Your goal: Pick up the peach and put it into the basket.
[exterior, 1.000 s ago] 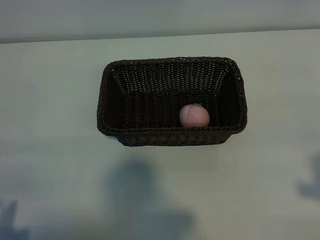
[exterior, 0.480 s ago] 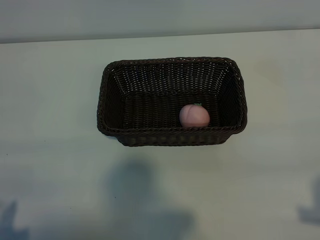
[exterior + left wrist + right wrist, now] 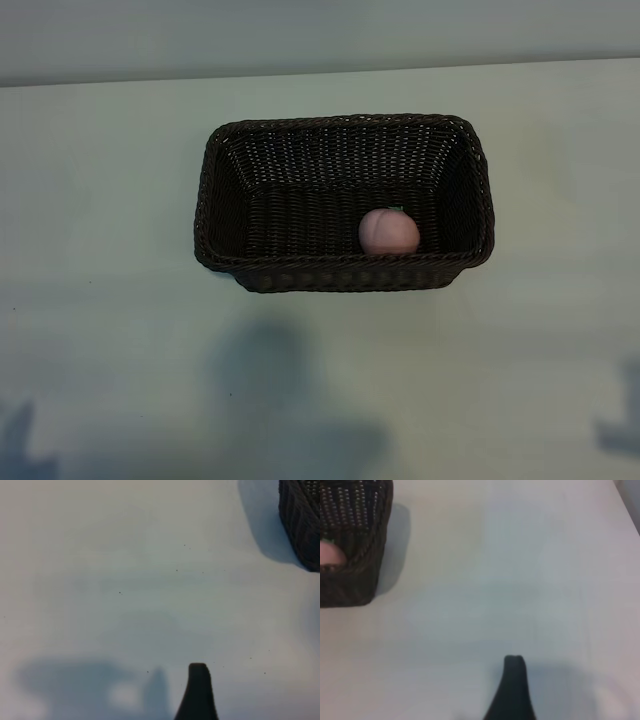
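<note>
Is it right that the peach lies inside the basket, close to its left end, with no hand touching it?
Not quite. In the exterior view the peach lies inside the basket toward its right end, against the near wall, not the left end. The rest holds: no hand touches it.

Dark-brown rectangular woven wicker basket: tight coarse weave, braided rim, rough texture, slight sheen on the strands. Small round pale-pink peach: smooth matt skin, shallow crease, no gloss. Pale off-white flat table top: smooth, matt, a few tiny dark specks in the left wrist view. Black gripper fingertip: smooth, matt, looks like plastic or rubber; same on the right.
</note>
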